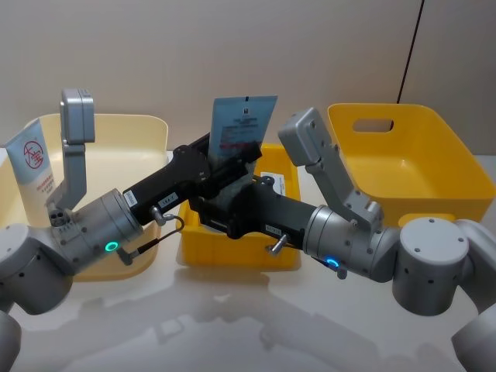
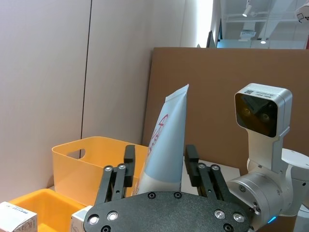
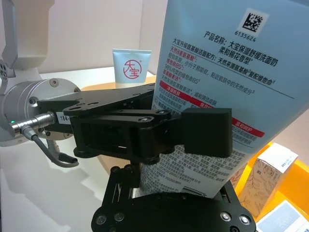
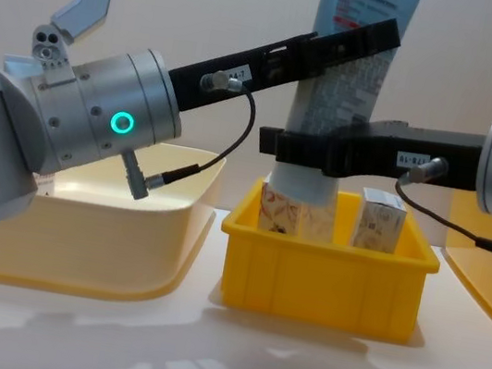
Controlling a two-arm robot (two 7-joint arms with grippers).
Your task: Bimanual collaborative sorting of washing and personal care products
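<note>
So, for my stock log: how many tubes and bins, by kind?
Squeeze tubes: 2, the pale-blue tube held by the right gripper, the white tube in the pale bin.
Bins: 3, that one, the small yellow bin, the large yellow bin.
Total: 5.

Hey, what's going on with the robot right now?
The right arm has hold of one pale-blue squeeze tube, upright above the small yellow bin in the middle. The left gripper is letting go of it higher up, the right gripper holds it lower down, which looks like a handover. In that bin stand white cartons. A second tube stands in the pale bin on the robot's left.
</note>
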